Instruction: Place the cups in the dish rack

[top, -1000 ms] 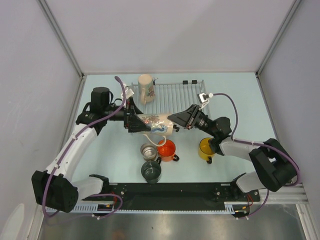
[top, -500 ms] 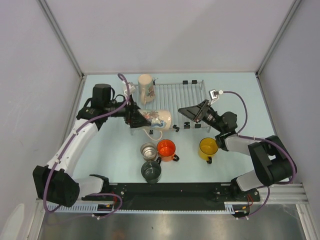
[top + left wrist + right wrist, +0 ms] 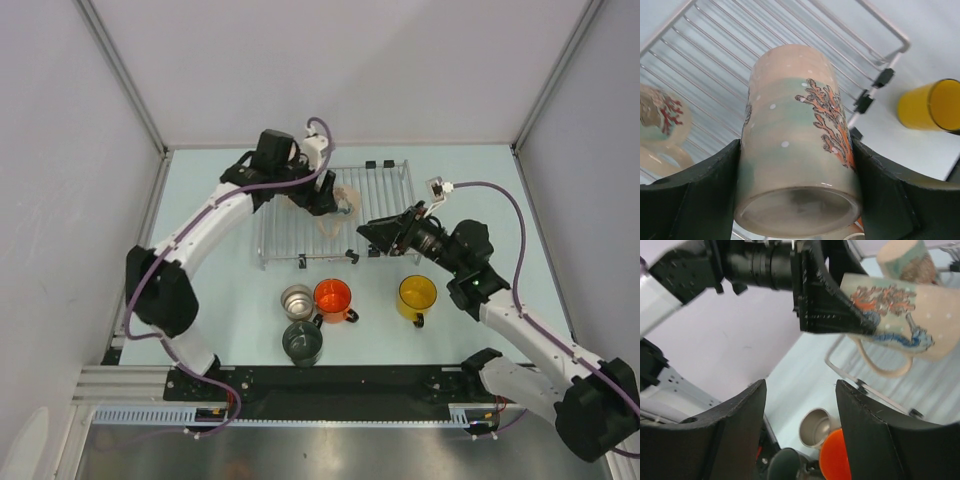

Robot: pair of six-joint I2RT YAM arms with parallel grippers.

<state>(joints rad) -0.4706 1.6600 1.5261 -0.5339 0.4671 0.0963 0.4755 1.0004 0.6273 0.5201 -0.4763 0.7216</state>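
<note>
My left gripper is shut on a cream cup with a coral print, gripping its base end between both fingers. That cup hangs on its side over the dish rack, handle down. A second cream cup stands in the rack's left part. My right gripper is open and empty at the rack's front right edge, apart from the held cup. On the table in front stand the orange cup, the steel cup, the dark cup and the yellow cup.
The wire dish rack has black clips along its front rail. Grey walls close in the table on three sides. The arm bases sit on a black rail at the near edge.
The right gripper opened and let go of the printed cream cup, then drew back to the right. The left arm swung that cup from the rack's front left edge back over the rack.
</note>
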